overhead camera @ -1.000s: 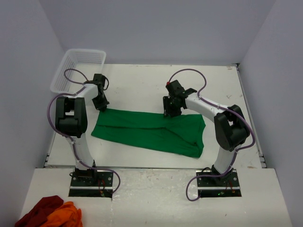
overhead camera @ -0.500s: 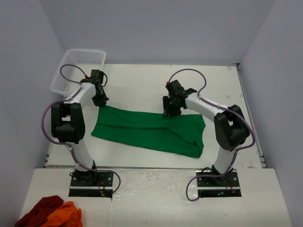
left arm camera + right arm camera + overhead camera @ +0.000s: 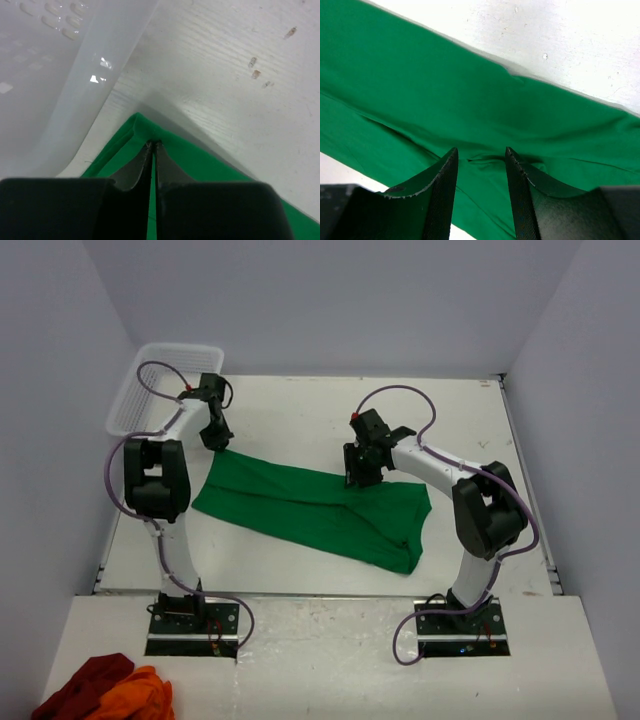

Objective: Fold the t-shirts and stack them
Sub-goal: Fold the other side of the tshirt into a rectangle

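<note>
— Red and orange cloths lie bunched at the near left, on the shelf in front of the arm bases. What is further in?

— A white plastic basket at the far left of the table. The left gripper hangs just beside its near right corner.

— Has that gripper got anything?

— Yes. In the wrist view its jaws are pressed together, with the far left corner of the green shirt pinched between the tips. That corner sits close to the basket's wall.

— And how does the shirt lie?

— It lies across the middle of the table as a long band, running from the pinched corner down toward the near right. Creases run along its length. At the right end a piece hangs toward the near edge; sleeve or hem, I cannot tell.

— The other arm?

— The right gripper points down at the shirt's far edge, about halfway along it. Its jaws stand part way apart with a clear gap, and nothing is clamped between them. The cloth under the gap shows a small pucker. Whether the tips touch the cloth, I cannot tell.
</note>
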